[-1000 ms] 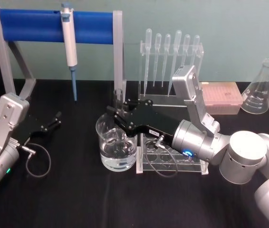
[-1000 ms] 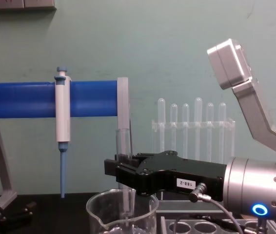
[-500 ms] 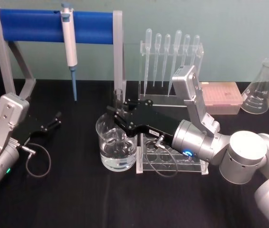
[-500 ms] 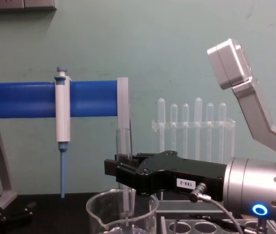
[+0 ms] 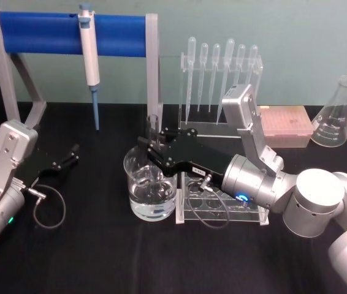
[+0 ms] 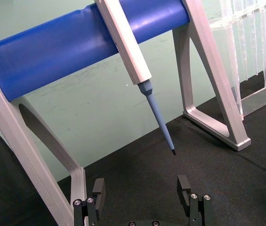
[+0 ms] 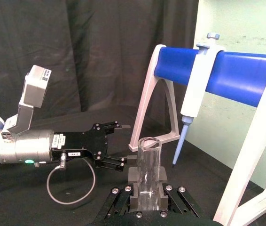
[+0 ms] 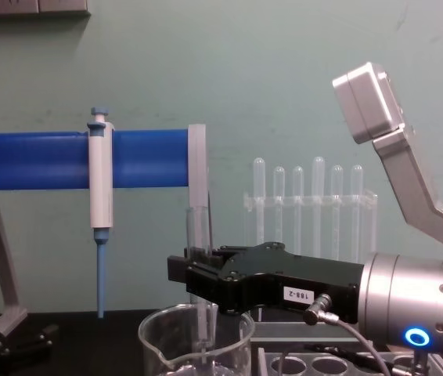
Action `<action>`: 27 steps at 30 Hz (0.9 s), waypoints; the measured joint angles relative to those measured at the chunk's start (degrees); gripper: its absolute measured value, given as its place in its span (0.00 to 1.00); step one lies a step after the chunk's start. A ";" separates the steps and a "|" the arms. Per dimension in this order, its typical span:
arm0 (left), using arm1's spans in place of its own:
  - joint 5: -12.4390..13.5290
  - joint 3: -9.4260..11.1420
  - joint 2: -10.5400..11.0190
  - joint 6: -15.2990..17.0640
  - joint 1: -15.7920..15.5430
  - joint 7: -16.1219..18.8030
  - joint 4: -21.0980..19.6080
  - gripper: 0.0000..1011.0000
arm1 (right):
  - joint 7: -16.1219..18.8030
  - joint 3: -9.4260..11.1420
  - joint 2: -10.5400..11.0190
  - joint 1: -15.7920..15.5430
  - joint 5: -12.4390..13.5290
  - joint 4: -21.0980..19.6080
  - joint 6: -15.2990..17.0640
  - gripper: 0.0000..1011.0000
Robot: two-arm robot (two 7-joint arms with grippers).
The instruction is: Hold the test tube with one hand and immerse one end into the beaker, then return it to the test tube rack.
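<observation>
My right gripper (image 5: 153, 150) is shut on the test tube (image 5: 152, 125), a clear glass tube held upright. Its open rim stands above the black fingers (image 8: 181, 270) in the chest view, and its lower end reaches down inside the beaker (image 8: 159, 345). The beaker (image 5: 138, 199) is wide clear glass with water in its lower part and stands at the table's middle. From the right wrist view the test tube (image 7: 148, 162) rises between the gripper's (image 7: 147, 197) pads. The left gripper (image 5: 70, 155) rests open at the left of the table, and the left wrist view shows the left gripper (image 6: 141, 192) holding nothing.
A clear rack with round holes (image 5: 247, 211) stands right beside the beaker, under my right wrist. Behind are a blue-barred stand (image 5: 38, 30) with a hanging pipette (image 5: 89, 55), a holder of plastic pipettes (image 5: 222, 67), a pink tip box (image 5: 287, 125) and a conical flask (image 5: 336, 116).
</observation>
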 joint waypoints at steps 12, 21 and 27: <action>0.00 0.00 0.00 0.00 0.00 0.00 0.00 0.99 | -0.73 1.22 1.75 -0.42 -0.13 -7.58 1.39 0.22; 0.00 0.00 0.00 0.00 0.00 0.00 0.00 0.99 | -1.68 3.40 4.72 -0.12 1.95 -16.63 5.33 0.22; 0.00 0.00 0.00 0.00 0.00 0.00 0.00 0.99 | -4.32 6.01 8.41 -2.06 2.63 -23.63 7.02 0.22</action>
